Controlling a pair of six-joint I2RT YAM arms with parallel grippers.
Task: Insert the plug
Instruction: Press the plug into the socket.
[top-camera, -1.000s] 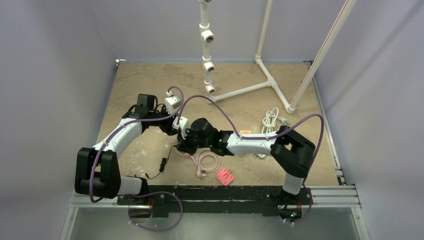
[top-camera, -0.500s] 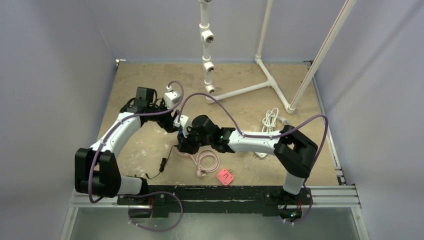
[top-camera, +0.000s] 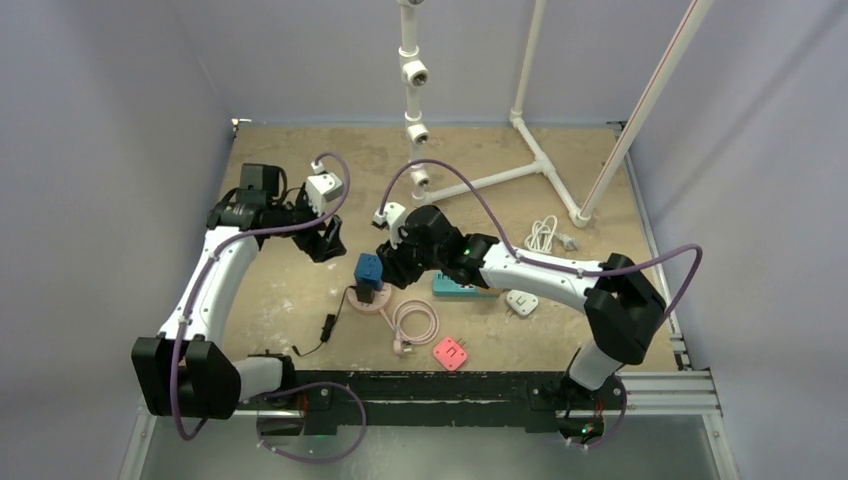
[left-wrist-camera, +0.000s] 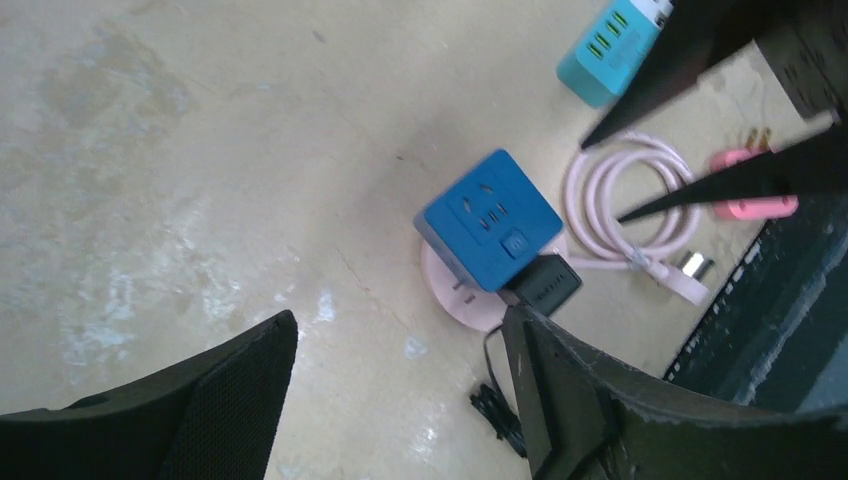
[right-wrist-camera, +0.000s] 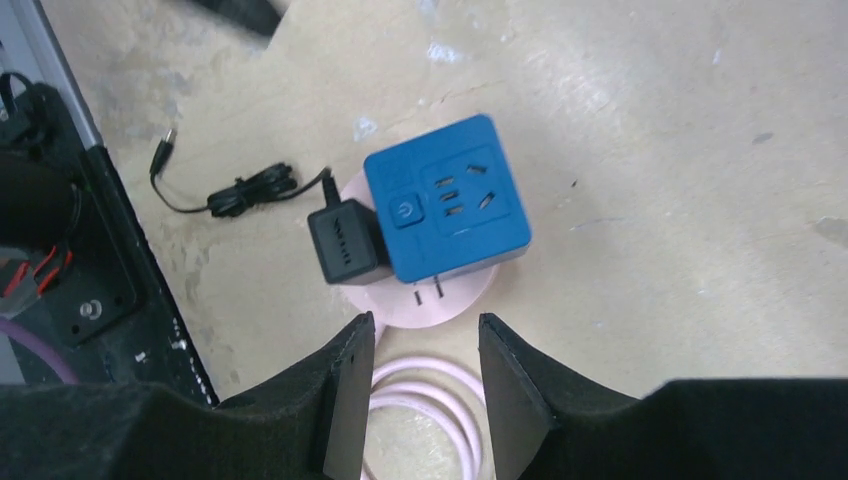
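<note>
A pink plug (top-camera: 450, 353) lies nearest the arm bases. Just beyond it is a coiled pink cable (top-camera: 415, 322), and to the left a thin black cord (top-camera: 325, 330) trails across the table (top-camera: 280, 300).

Behind the coil is a round pink disc (right-wrist-camera: 430, 300). A blue cube (right-wrist-camera: 450, 200) rests on the disc with its socket face and button up, and two slots in the disc show beside its edge. The black plug (right-wrist-camera: 345, 245) lies on the disc too, pressed against the cube's side. Whether it is seated there cannot be told.

A teal strip (top-camera: 455, 287) lies to the right of the cube, and a white adapter (top-camera: 520, 302) is further right.

The right gripper (right-wrist-camera: 420, 400) hovers just right of the cube with its fingers spread and nothing between them. In its wrist view the cube and black plug lie just ahead of the gap, untouched.

The left gripper (left-wrist-camera: 400, 400) is spread wide and empty, beyond and left of the cube and apart from it. In its wrist view one fingertip overlaps the black plug's edge. Two dark pointed shapes also cross the pink cable there and half-hide the pink plug.

Farther back a white cable (top-camera: 542, 235) lies bundled, and a white pipe frame (top-camera: 500, 180) stands at the far edge.
</note>
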